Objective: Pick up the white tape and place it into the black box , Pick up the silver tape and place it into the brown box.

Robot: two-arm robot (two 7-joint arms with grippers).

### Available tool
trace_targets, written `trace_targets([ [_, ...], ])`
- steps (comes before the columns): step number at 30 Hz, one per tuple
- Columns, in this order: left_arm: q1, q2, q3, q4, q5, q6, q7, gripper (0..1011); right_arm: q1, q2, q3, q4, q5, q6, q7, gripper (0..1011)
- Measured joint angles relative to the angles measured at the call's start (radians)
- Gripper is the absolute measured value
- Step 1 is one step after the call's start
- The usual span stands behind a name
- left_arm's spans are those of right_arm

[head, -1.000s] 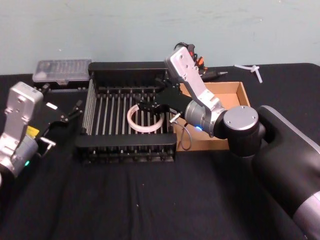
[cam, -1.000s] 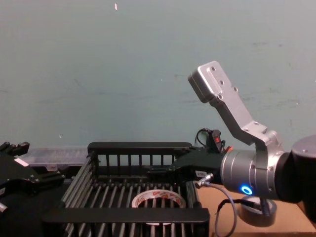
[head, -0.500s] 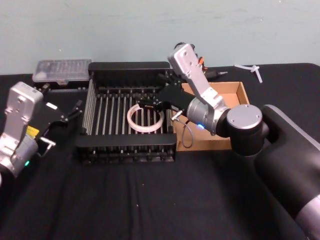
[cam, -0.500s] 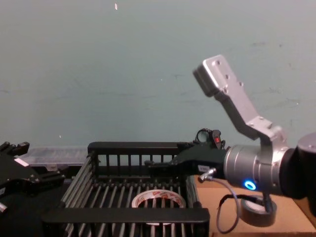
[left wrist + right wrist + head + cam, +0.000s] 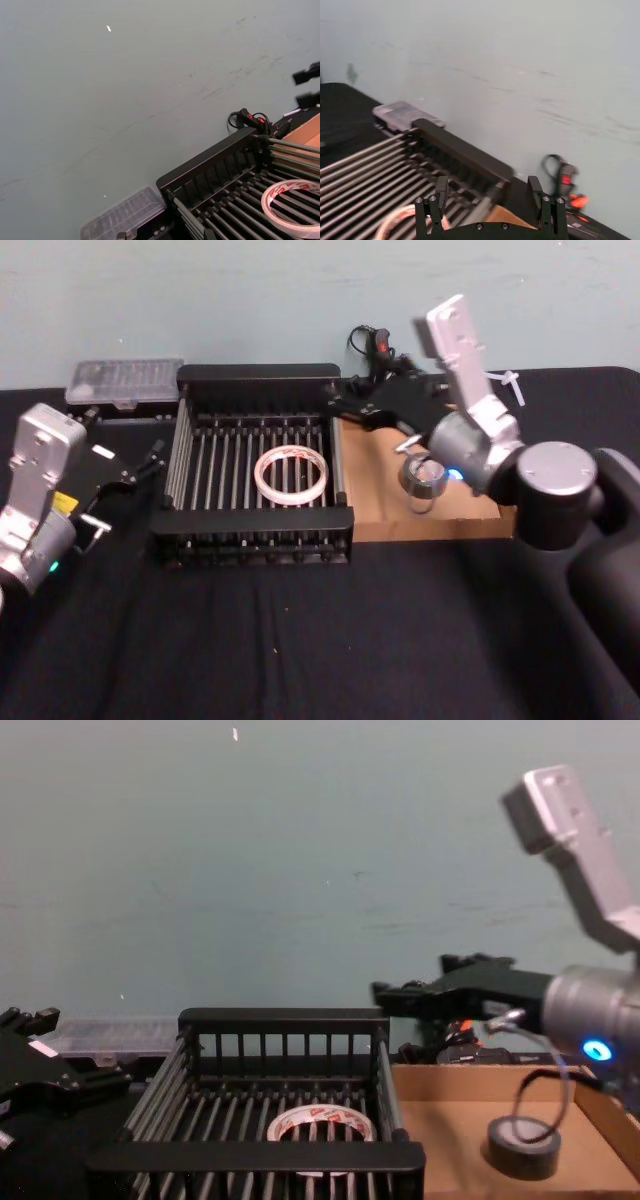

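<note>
Below right end effector (image 5: 395,998), fingers apart: silver tape (image 5: 522,1148) in brown box (image 5: 450,1120).

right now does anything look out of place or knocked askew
Nothing stands out. The white tape lies flat in the black box, the silver tape sits on the brown box floor, and the right gripper hangs open above the boxes' far edge.

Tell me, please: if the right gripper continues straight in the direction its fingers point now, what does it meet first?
Probably nothing close. The right gripper, fingers open, points toward the robot's left, seemingly just above the black box's back rim. Depth is unclear, so it might graze that rim.
</note>
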Motion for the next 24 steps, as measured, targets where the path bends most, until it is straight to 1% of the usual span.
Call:
trace_targets([
  [2,0.0,0.0,0.0,0.0,0.0,0.0,0.0,1001,-0.014,0.01,0.014,-0.019,0.002,0.002,-0.006,1002],
  [3,0.0,0.0,0.0,0.0,0.0,0.0,0.0,1001,-0.028,0.02,0.029,-0.035,0.004,0.004,-0.012,1002],
  [10,0.0,0.0,0.0,0.0,0.0,0.0,0.0,1001,-0.076,0.051,0.081,-0.072,0.009,0.013,-0.032,1002],
  [17,0.0,0.0,0.0,0.0,0.0,0.0,0.0,1001,-0.115,0.067,0.124,-0.078,0.012,0.021,-0.046,1002],
  [24,0.0,0.0,0.0,0.0,0.0,0.0,0.0,1001,-0.139,0.07,0.142,-0.067,0.012,0.028,-0.048,1002],
])
